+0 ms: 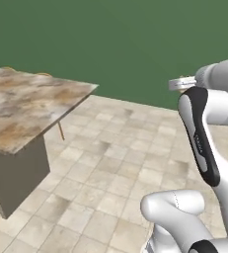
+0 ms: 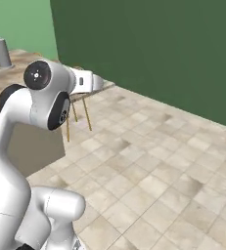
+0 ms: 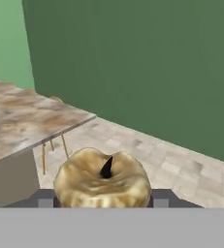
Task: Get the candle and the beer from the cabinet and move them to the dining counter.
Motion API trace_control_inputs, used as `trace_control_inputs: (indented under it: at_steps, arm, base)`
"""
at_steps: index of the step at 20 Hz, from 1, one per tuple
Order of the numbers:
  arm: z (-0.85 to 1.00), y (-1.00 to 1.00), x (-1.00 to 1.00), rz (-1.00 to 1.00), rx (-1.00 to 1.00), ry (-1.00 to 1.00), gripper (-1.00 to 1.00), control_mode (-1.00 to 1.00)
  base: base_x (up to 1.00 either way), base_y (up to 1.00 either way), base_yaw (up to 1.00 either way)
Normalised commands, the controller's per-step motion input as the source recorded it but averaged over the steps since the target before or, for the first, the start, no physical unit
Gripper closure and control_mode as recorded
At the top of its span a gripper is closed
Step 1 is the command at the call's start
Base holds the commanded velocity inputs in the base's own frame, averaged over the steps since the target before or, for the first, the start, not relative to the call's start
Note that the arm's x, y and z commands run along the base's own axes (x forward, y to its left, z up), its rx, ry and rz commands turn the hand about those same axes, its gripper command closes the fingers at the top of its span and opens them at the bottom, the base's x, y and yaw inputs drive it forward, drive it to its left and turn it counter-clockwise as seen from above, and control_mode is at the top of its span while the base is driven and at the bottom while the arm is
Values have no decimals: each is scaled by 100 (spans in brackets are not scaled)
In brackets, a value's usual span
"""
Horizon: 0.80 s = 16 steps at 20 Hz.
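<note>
The candle (image 3: 102, 181), a squat tan-gold stub with a dark wick, sits right in front of the hand camera with my gripper (image 3: 103, 199) shut on it. A dark finger (image 3: 44, 198) shows on either side of it. The candle is held in the air over the tiled floor, off the corner of the dining counter (image 3: 21, 123). This counter, with its marbled brown-and-cream top, also lies at the left in the left base view (image 1: 26, 106) and behind the arm in the right base view (image 2: 2, 80). The beer and the cabinet are out of view.
Yellow stool legs (image 2: 78, 114) stand at the counter's far corner. A grey upright post (image 2: 3, 52) rises from the counter top. A dark green wall (image 1: 135, 44) closes the back, with open tiled floor (image 1: 110, 173) between it and the counter.
</note>
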Motion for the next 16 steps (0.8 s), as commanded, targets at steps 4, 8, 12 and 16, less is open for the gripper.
trace_control_inputs:
  at_steps: [4,8,12,16]
  arm:
    - [0,0,0,0,0,0,100,100]
    - [0,0,0,0,0,0,100,100]
    - [0,0,0,0,0,0,100,100]
    - [0,0,0,0,0,0,100,100]
  base:
    - [79,-72,58]
    - [85,-75,55]
    - [81,-74,56]
    - [61,-85,52]
